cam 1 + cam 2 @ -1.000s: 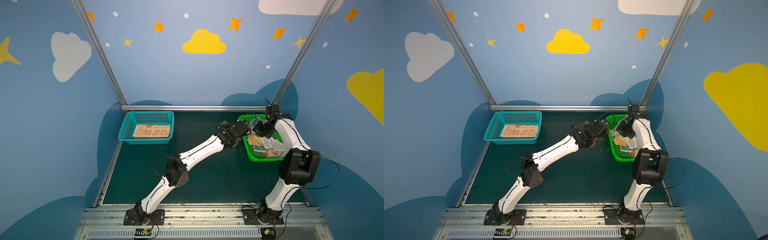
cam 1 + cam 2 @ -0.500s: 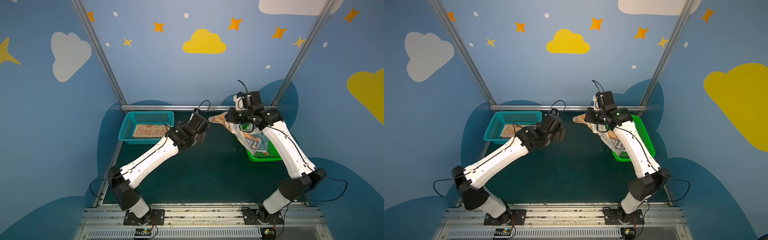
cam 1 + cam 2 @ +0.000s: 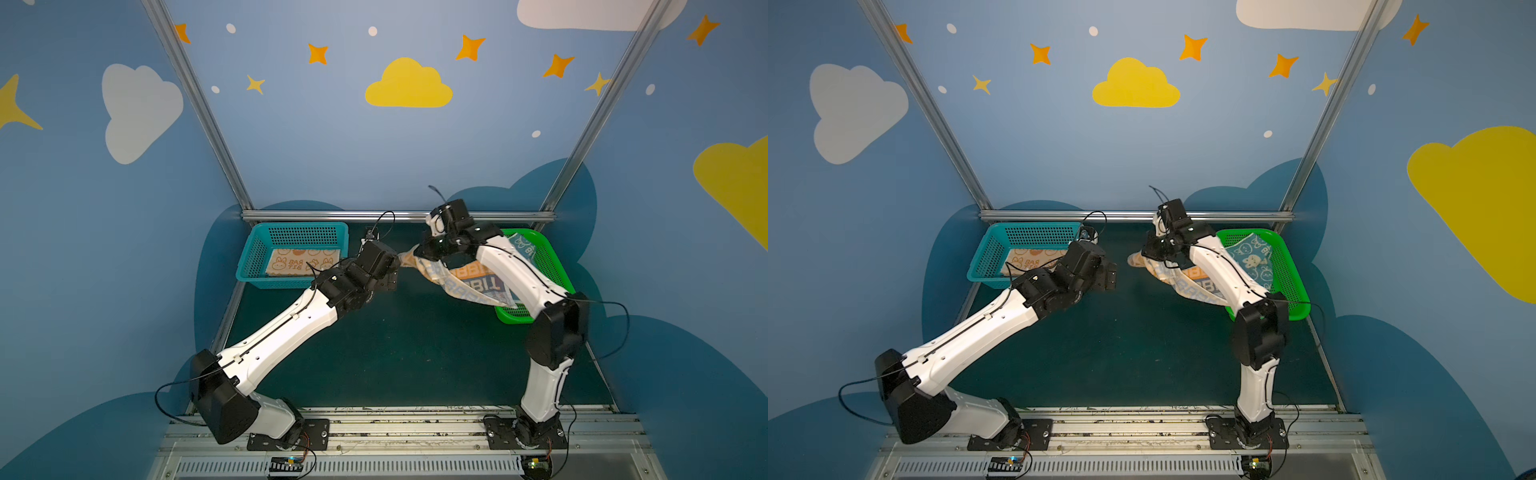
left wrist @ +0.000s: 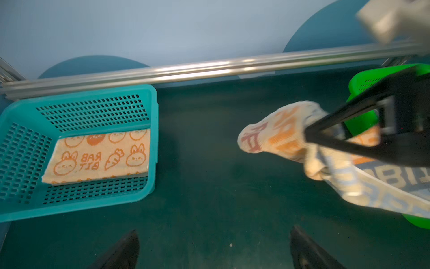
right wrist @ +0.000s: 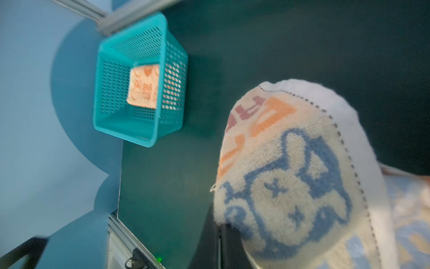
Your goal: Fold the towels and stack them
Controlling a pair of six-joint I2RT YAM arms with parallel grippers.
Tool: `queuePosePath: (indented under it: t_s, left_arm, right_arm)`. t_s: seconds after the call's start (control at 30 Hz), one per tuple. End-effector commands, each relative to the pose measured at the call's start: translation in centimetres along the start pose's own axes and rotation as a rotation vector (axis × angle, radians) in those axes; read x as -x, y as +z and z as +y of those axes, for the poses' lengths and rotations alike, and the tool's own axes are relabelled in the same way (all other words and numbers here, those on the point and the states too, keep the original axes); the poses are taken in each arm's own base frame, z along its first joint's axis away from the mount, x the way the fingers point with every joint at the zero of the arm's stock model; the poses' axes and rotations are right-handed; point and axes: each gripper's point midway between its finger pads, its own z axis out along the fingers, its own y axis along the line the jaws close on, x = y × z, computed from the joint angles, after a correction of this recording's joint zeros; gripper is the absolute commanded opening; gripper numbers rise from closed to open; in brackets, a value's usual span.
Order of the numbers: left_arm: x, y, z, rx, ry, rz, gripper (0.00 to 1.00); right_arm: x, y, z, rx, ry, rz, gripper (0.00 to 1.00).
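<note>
In both top views the right gripper is reaching to the middle of the frame, just below the back rail. Its jaws are pressing together on a bunched corner of the striped towel. This towel, cream with blue and orange bands and large lettering, is hanging in the air from that grip. It is trailing down and to the right, and its far end is draping at the near corner of the green basket on the right side of the frame.

The blue-cream towel is lying crumpled inside that basket, partly hidden by the right arm.

The left gripper is hovering over the dark green worktop, left of centre. Its jaws are standing wide apart and holding nothing. It is pointing toward the pinched towel corner, near it but apart from it.

The orange-cream towel is lying folded flat on the floor of the teal basket. That basket is sitting at the left of the frame against the back rail.
</note>
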Motion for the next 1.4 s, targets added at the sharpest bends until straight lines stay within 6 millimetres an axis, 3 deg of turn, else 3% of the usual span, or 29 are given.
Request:
queuePosePath:
  t_s: [0.0,0.17,0.27,0.33,0.43,0.6,0.7,0.73,0.8,0.9,0.97,1.03,1.17,1.37]
  left_arm:
    - [0.1,-0.5,0.9,-0.01,-0.061,-0.017,0.99]
    - [-0.6,-1.5,3.7,0.012,-0.122,-0.042,0.99]
    - [-0.6,-2.1,5.4,0.035,-0.147,-0.061,0.99]
    - [-0.6,-2.4,6.3,0.04,-0.16,-0.068,0.99]
    - [-0.9,-2.0,6.6,0.039,-0.163,-0.053,0.99]
    - [-2.0,-0.5,5.7,0.016,-0.155,-0.009,0.99]
    - [-2.6,0.6,4.3,-0.035,-0.151,0.023,0.99]
    - [-2.8,0.9,3.7,-0.062,-0.147,0.033,0.99]
    - [-3.4,1.8,2.0,-0.129,-0.143,0.074,0.99]
    - [-5.0,3.2,-0.3,-0.196,-0.134,0.159,0.99]
    - [-6.5,4.3,-2.3,-0.229,-0.111,0.224,0.99]
    - [-7.7,5.1,-4.1,-0.254,-0.089,0.277,0.99]
    - [-9.5,5.7,-8.8,-0.332,-0.038,0.349,0.99]
    - [-13.5,7.6,-13.3,-0.382,0.021,0.494,0.99]
  right_arm:
    - [-1.2,2.7,3.6,0.075,-0.022,0.054,0.0]
    - [-1.8,7.7,7.4,0.121,-0.052,0.135,0.0]
    - [-1.0,8.1,10.2,0.163,-0.095,0.124,0.0]
    - [0.4,7.8,10.3,0.176,-0.079,0.094,0.0]
    - [3.3,7.6,7.1,0.144,-0.012,0.047,0.0]
    - [7.4,6.8,-1.8,0.042,0.099,0.001,0.0]
    - [8.7,6.1,-6.2,-0.005,0.132,-0.008,0.0]
    - [9.0,5.8,-7.3,-0.017,0.138,-0.008,0.08]
    - [9.5,4.8,-8.9,-0.028,0.148,-0.009,0.34]
    - [10.0,2.8,-9.3,-0.011,0.143,-0.016,0.67]
    - [9.9,1.1,-9.3,-0.01,0.131,-0.027,0.82]
    - [9.3,-0.2,-9.6,-0.019,0.135,-0.027,0.88]
    - [6.7,-2.0,-11.4,-0.056,0.179,0.01,0.89]
    - [1.7,-1.4,-15.8,-0.118,0.286,0.124,0.89]
